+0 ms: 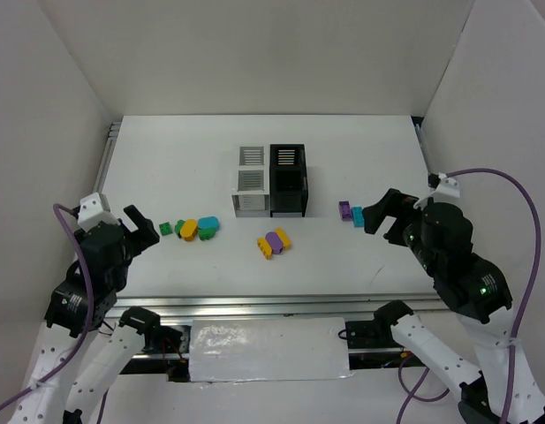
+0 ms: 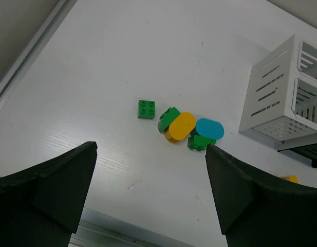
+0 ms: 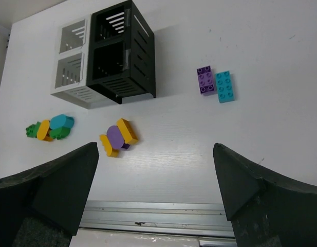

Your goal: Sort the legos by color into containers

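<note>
Evidently nothing is sorted yet: no brick shows inside the bins (image 1: 270, 181), though their floors are partly hidden. All the bricks lie on the counter (image 1: 166, 150), nearer the arms than the bins. Left of the bins sit a green square (image 1: 166, 228) and, just beside it, a touching clump (image 1: 198, 229) of green, yellow and cyan pieces. Straight in front of the bins lies a yellow-purple clump (image 1: 274, 242). Right of the bins, a purple brick (image 1: 344, 210) and a cyan brick (image 1: 358, 216) touch side by side. Both the left claw (image 1: 141, 231) and the right claw (image 1: 380, 226) hang wide open, holding nothing. Every brick is yet to be placed.
</note>
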